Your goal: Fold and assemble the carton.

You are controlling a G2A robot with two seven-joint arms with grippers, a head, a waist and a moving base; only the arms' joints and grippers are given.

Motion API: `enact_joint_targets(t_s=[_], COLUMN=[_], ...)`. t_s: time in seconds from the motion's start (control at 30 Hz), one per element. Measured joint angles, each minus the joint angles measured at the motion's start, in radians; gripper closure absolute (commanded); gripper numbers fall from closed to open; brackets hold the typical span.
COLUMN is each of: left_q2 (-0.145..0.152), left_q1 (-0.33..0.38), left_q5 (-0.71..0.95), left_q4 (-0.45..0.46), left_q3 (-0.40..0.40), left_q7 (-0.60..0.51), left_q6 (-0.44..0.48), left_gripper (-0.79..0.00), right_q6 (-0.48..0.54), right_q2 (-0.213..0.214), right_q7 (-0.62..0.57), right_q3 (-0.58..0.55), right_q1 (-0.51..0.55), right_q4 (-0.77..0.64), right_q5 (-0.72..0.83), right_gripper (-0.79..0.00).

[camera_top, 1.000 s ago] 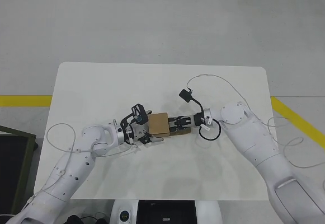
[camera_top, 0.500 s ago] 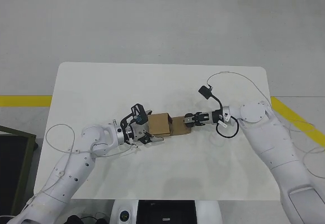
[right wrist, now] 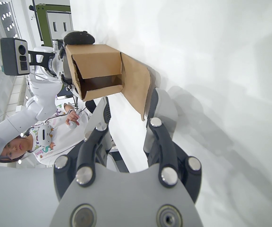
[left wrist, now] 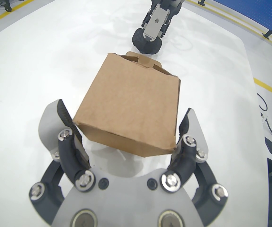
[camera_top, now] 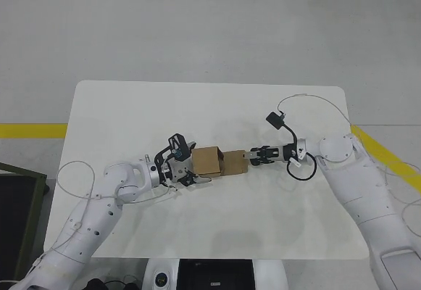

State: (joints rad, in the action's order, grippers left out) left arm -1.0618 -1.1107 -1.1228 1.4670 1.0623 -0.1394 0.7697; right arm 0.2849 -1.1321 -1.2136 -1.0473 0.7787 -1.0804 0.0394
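Has carton's closed end between fingers of open left gripper (left wrist: 125,108), long axis pointing at right gripper (camera_top: 253,154), spread just beside loose flap (right wrist: 136,86); probably folds that next.

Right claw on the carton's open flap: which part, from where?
I'd pinch the flap at its free edge, approaching from the open end of the carton, opposite the open left claw around its closed end. The flap juts out past the mouth there.

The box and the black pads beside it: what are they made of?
Box: brown cardboard, matte and unprinted, probably thin corrugated board; the rough cut edges at its open end suggest this. Pads: black with a ribbed face, likely rubber; the plates behind them look like dull grey metal.
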Motion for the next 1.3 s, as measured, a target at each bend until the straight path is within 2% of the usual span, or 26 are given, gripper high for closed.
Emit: enact_joint_targets(t_s=[0.6, 1.3], left_q2=[-0.001, -0.002], left_q1=[0.000, -0.005], left_q5=[0.001, 0.007], left_q4=[0.001, 0.003], left_q3=[0.003, 0.007], left_q7=[-0.006, -0.019], left_q6=[0.007, 0.016], left_gripper=[-0.785, -0.785], right_q6=[0.006, 0.040], right_q2=[-0.029, -0.055], right_q7=[0.018, 0.035], right_q3=[0.088, 0.119], right_q1=[-0.002, -0.015], right_q4=[0.004, -0.056], right_q5=[0.077, 0.227], right_gripper=[-0.314, -0.317])
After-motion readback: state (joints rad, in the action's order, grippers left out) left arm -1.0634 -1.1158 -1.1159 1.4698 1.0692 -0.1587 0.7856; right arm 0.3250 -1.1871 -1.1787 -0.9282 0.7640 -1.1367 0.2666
